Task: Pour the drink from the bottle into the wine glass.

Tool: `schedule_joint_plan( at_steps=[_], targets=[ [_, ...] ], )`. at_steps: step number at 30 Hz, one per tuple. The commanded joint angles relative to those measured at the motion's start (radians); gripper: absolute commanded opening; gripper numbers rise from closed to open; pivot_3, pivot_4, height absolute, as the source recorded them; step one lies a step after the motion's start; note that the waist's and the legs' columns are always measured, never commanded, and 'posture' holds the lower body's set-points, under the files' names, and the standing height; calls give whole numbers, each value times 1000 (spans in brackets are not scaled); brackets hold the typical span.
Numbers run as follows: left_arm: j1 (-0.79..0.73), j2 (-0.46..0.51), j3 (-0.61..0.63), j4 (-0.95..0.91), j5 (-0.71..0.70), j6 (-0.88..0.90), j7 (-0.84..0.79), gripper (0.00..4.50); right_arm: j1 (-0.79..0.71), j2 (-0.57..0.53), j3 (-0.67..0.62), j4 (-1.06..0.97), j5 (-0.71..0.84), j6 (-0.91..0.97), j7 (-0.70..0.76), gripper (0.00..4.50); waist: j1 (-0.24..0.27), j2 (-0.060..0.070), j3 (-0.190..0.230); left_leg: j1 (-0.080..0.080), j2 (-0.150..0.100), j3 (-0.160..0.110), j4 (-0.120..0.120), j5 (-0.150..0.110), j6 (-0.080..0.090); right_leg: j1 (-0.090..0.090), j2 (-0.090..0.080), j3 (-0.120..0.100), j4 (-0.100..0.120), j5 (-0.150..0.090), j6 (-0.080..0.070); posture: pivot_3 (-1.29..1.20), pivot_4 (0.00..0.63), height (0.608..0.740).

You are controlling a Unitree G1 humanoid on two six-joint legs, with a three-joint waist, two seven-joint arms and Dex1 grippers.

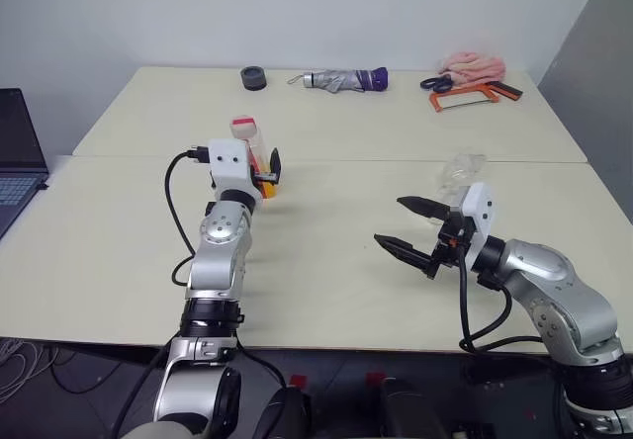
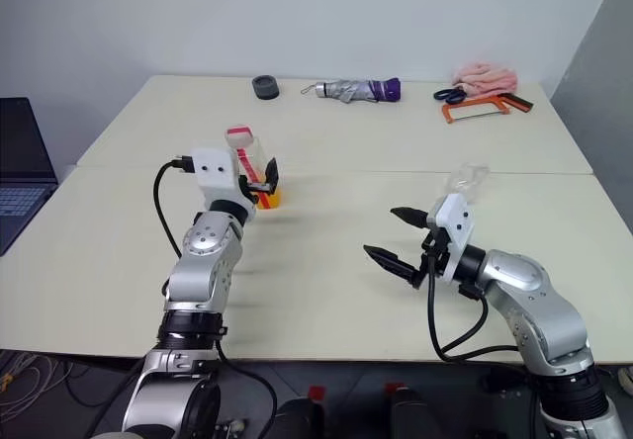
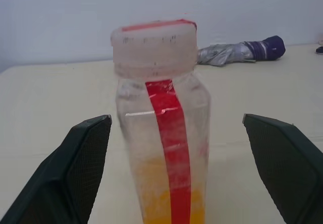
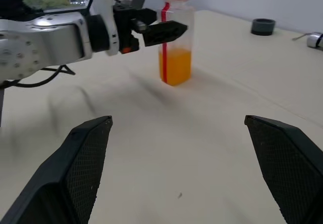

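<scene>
- Left wrist view: the bottle [image 3: 161,123] stands upright on the bench [image 1: 326,261], framed between the two black fingers [image 3: 75,173] of the left tool [image 1: 265,174]. The jaws are spread wide, with a gap on each side and no contact. This placement reads as a line-up for a side grasp on the body of the bottle, below its cap [image 3: 154,42], which is still on.
- The drink [image 4: 174,66] fills only the lower part of the bottle, so it will probably stay steady when gripped at mid-height.
- Right tool [image 1: 415,231]: released and empty, jaws wide. It is held level above bare bench and points across towards the bottle. It hovers in front of the wine glass [image 1: 461,174], which stands on the robot's right, well apart from the bottle. Its foot is hidden behind the wrist, so whether it stands upright is hard to tell.
- Judgement: the capped bottle must be opened before pouring; the idle right tool is probably waiting for that step.
- Surroundings: a folded umbrella [image 1: 346,79], a dark round object [image 1: 253,78], pink cloth [image 1: 473,64], scissors [image 1: 437,83] and an orange hacksaw [image 1: 475,96] lie along the far edge, well clear. A laptop [image 1: 15,157] sits off to the left.
- Nothing lies between bottle and glass except the right arm itself.
</scene>
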Motion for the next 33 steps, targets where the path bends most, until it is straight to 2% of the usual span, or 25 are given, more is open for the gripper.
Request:
schedule_joint_plan(
  at_steps=[1,17,33],
  targets=[
    [-47,1,13,19,8,5,27,4465,-25,-3,-5,-28,17,2,14,4500,0,0,0,0,0,0,0,0,0,0,0,0,0,0,0,0,150,740],
    [-203,7,16,220,22,-18,91,4465,-67,19,-8,-23,23,27,-6,4500,1,-1,0,-1,0,0,0,0,0,0,0,0,0,0,0,0,150,740],
    [-250,23,13,294,40,-43,107,4465,-92,30,-17,-22,30,53,-21,4500,1,-1,0,-1,0,0,0,2,-3,-1,-1,0,-1,0,0,0,150,740]
  ],
)
